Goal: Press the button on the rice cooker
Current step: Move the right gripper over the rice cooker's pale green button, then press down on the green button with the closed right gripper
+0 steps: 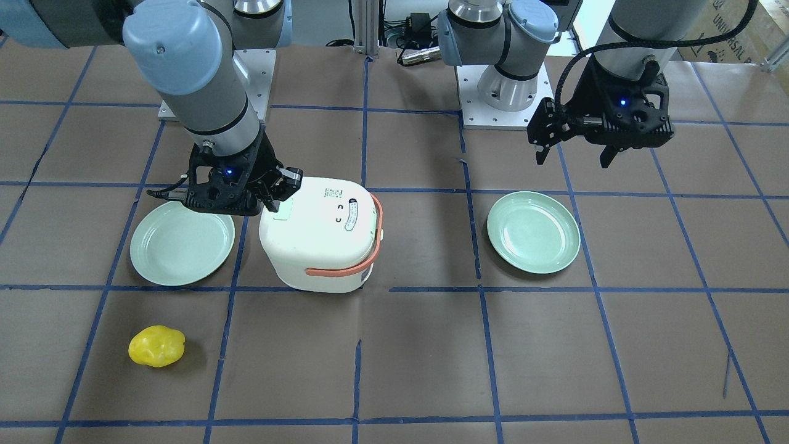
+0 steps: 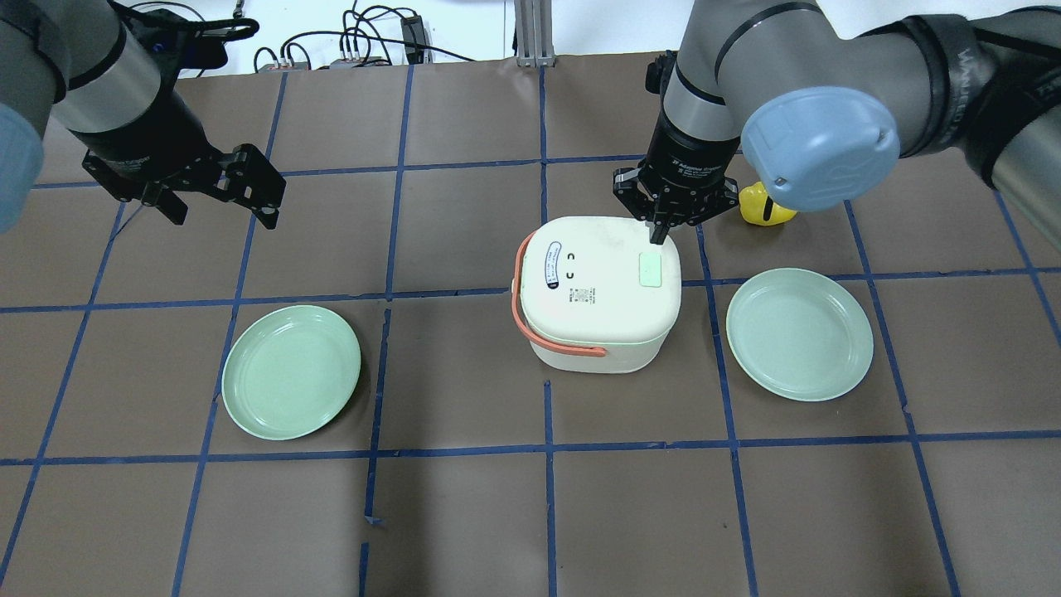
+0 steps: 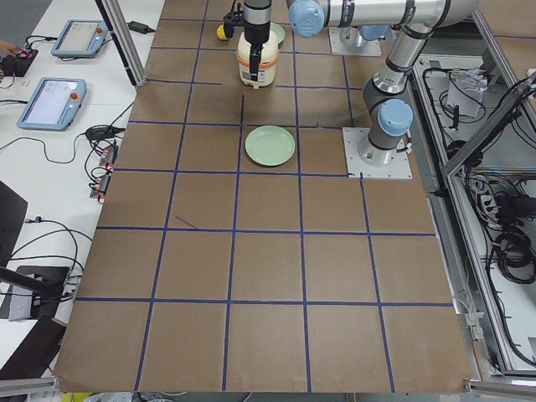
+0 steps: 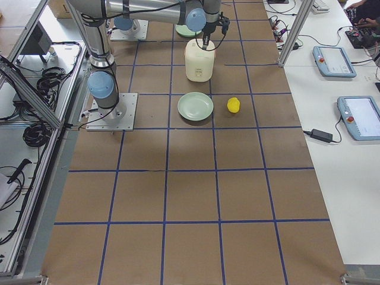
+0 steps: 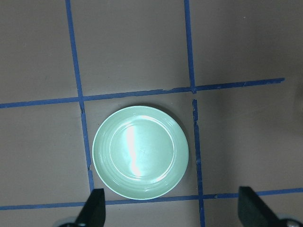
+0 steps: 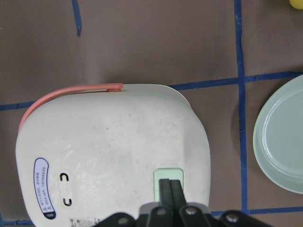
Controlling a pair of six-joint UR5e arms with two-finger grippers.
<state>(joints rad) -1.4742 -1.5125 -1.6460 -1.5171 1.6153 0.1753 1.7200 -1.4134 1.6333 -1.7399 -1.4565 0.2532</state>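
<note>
Robotics lab, not a kitchen: two industrial arms (image 4: 102,86) stood bolted via steel base plates (image 4: 127,116) to a big table (image 4: 190,196) covered w/ brown paper and marked off in a blue-tape grid (image 2: 547,489). Aluminium frame posts (image 4: 288,32) edged the cell, and cable bundles (image 4: 35,83) ran along one side. Teach pendants (image 4: 335,61) lay on a white bench (image 4: 356,178) next to it. A rice cooker (image 2: 601,290) sat on the grid amid the hardware.
</note>
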